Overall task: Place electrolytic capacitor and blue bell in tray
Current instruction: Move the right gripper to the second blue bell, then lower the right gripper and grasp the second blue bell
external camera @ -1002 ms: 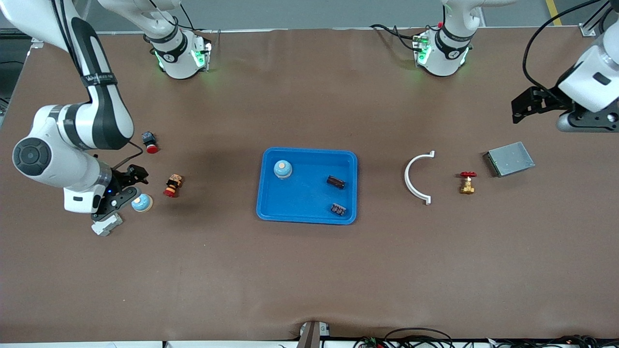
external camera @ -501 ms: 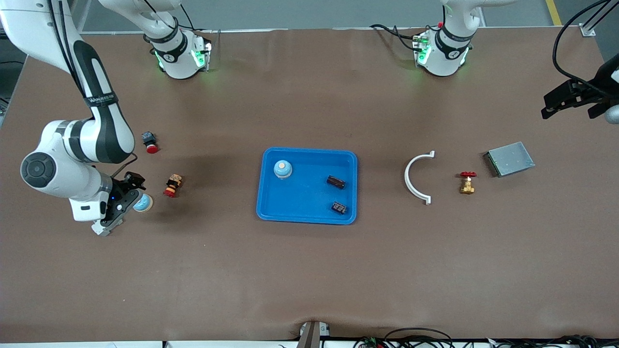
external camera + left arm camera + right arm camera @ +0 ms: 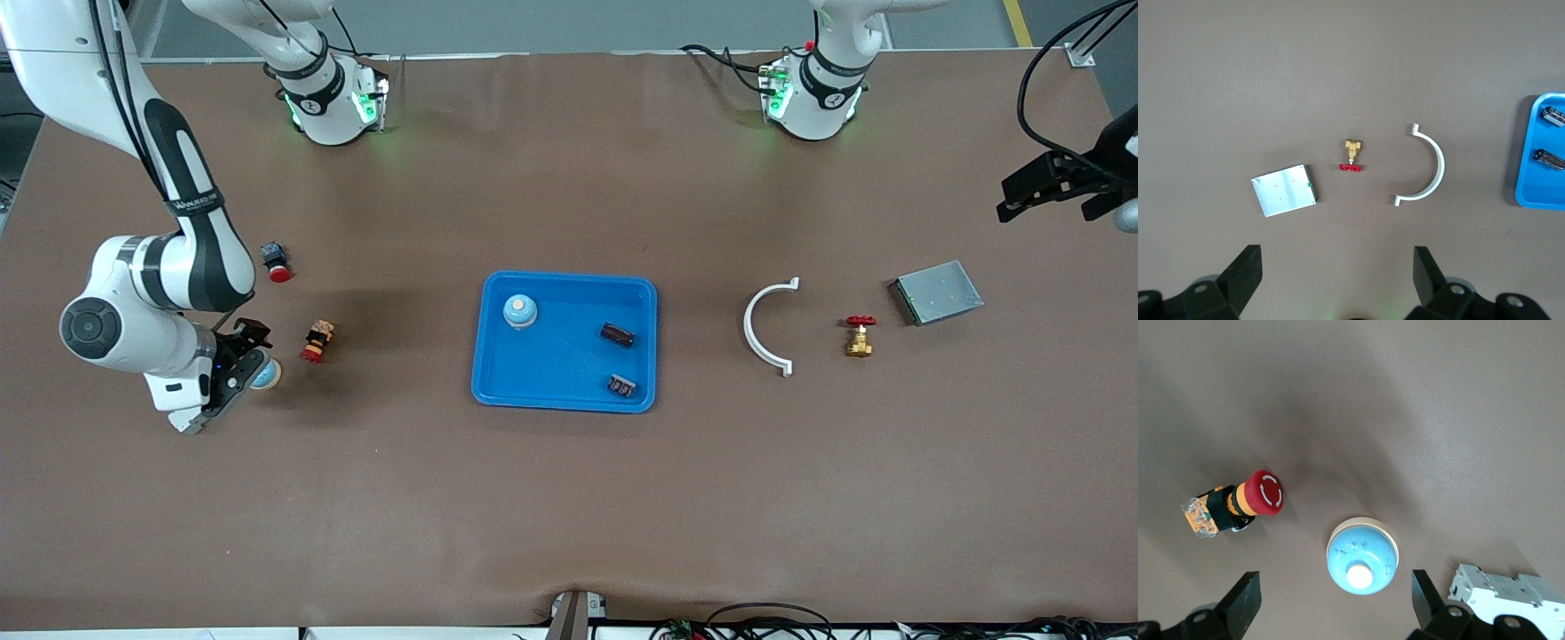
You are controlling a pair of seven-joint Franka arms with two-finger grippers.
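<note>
The bright-blue tray [image 3: 560,366] lies mid-table. In it sit a blue bell [image 3: 520,311], a dark cylindrical capacitor [image 3: 617,334] and a small dark component [image 3: 622,385]. A second blue bell [image 3: 266,374] stands on the table at the right arm's end. My right gripper [image 3: 244,373] is open and hangs just above it. In the right wrist view the bell [image 3: 1362,555] sits ahead of the gap between the spread fingers of the right gripper [image 3: 1336,603]. My left gripper [image 3: 1031,190] is open and empty, raised over the left arm's end; it also shows in its wrist view [image 3: 1336,280].
Two red push-buttons [image 3: 276,262] [image 3: 316,341] and a white-grey block [image 3: 1505,593] lie close to the second bell. A white curved clamp [image 3: 763,327], a brass valve [image 3: 859,334] and a grey metal box [image 3: 938,292] lie toward the left arm's end.
My right gripper has come down closer over the second blue bell. My left arm pulled away toward its table end, then held still.
</note>
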